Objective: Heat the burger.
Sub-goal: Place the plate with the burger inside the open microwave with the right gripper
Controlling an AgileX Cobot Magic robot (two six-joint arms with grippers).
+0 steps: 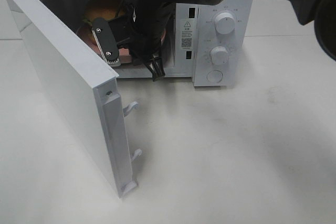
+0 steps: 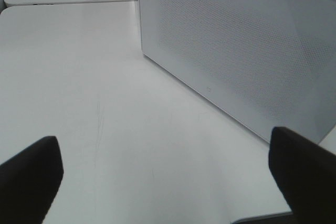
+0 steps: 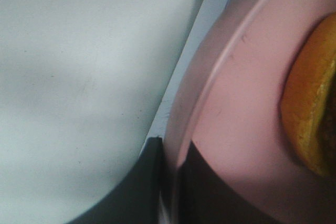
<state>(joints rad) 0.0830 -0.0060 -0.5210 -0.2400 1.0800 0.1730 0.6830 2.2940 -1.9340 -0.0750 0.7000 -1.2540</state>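
The microwave (image 1: pixel 237 45) stands with its door (image 1: pixel 63 72) swung wide to the left, and the right arm reaches into the cavity. Its right gripper (image 3: pixel 170 179) is pressed together on the rim of the pink plate (image 3: pixel 236 103) — a thin edge pinch and nothing more. The burger (image 1: pixel 100 8) sits on that plate, inside the cavity, toward the back. The near edge of the plate looks close to the mouth of the oven, and I cannot tell whether it rests on the floor inside or hangs off the pinch.

The left gripper (image 2: pixel 168 179) hovers over the table outside the door, fingers (image 2: pixel 31 177) spread wide and holding nothing.

What worries me is that grip. One pinch on one side of a loaded plate could let it tip, and the burger could slide off. Letting go with the plate this near the front could leave its rim in the door's way, so the door would not latch. The arm and its cables fill the opening too — if the left arm pushes the door before the right is out, it would hit them. The knobs (image 1: pixel 226 22) are untouched.
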